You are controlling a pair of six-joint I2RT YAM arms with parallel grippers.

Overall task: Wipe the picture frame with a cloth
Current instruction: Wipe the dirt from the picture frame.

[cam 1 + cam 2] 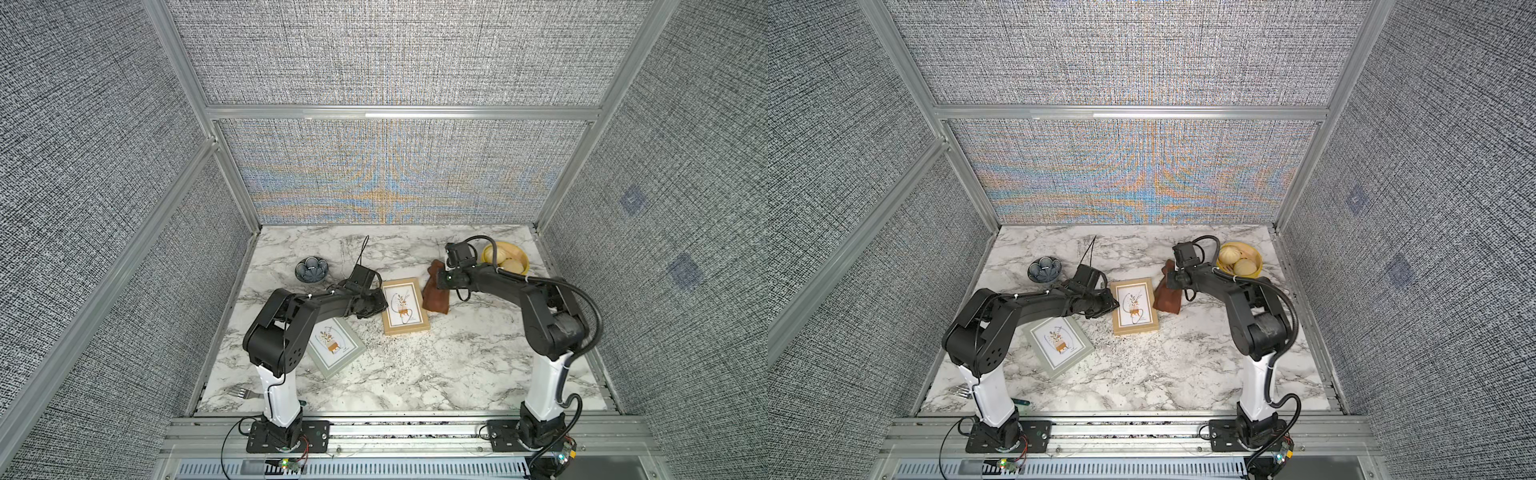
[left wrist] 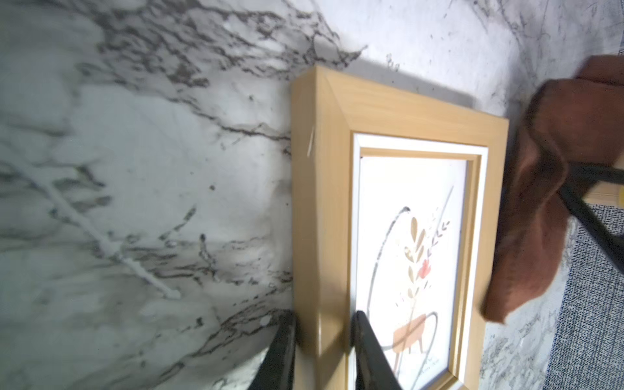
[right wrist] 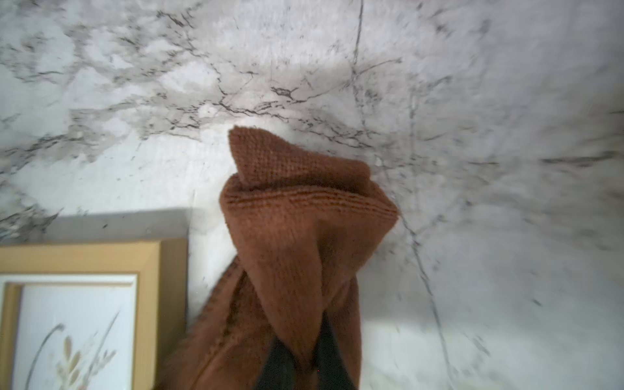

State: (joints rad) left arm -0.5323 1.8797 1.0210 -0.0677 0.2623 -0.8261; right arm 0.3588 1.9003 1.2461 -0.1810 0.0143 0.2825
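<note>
The marble table holds a wooden frame, a grey frame, a blue bowl, a yellow bowl and a fork.

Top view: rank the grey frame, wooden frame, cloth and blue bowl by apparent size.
Largest, unranked: grey frame and wooden frame. They look alike, and the grey one is nearer the camera and partly hidden.
Next: cloth, bunched up.
Smallest: blue bowl.
</note>
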